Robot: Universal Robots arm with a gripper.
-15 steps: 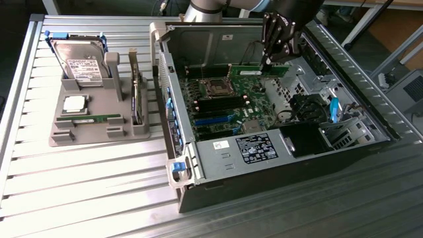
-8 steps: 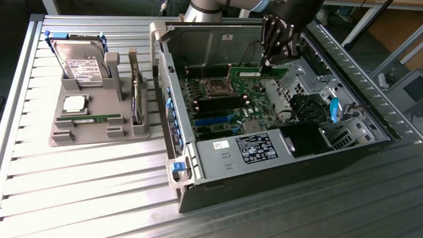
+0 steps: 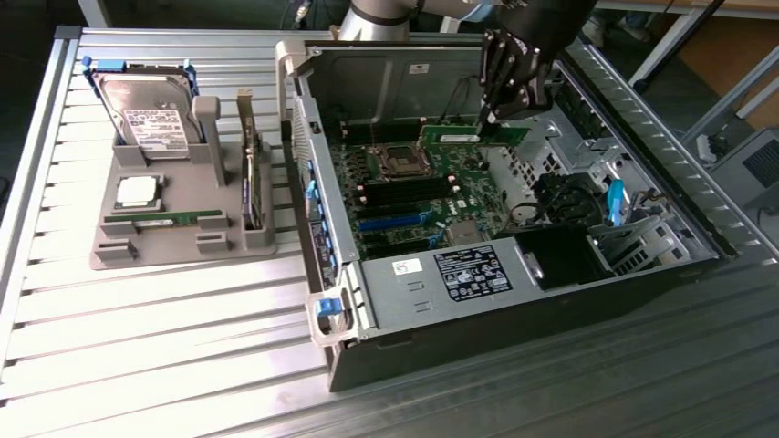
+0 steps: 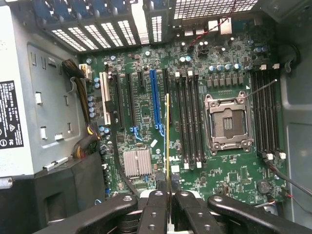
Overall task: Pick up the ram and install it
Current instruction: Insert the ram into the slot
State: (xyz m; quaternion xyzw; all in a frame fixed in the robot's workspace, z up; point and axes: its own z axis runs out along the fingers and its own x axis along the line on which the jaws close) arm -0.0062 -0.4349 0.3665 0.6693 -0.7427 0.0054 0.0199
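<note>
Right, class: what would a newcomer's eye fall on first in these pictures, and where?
The open computer case, its green motherboard bared, on the exterior view's right. Above the board, the black hand grips the ram. On that view's left, a grey tray holds a hard drive and a second stick.

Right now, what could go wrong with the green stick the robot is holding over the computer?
1. The ram, pinched in the end effector, hangs beside the black memory slots, not clearly over one. Lowered like this, it might hit the board.
2. The open processor socket sits close by, and a sideways bump could harm it.
</note>
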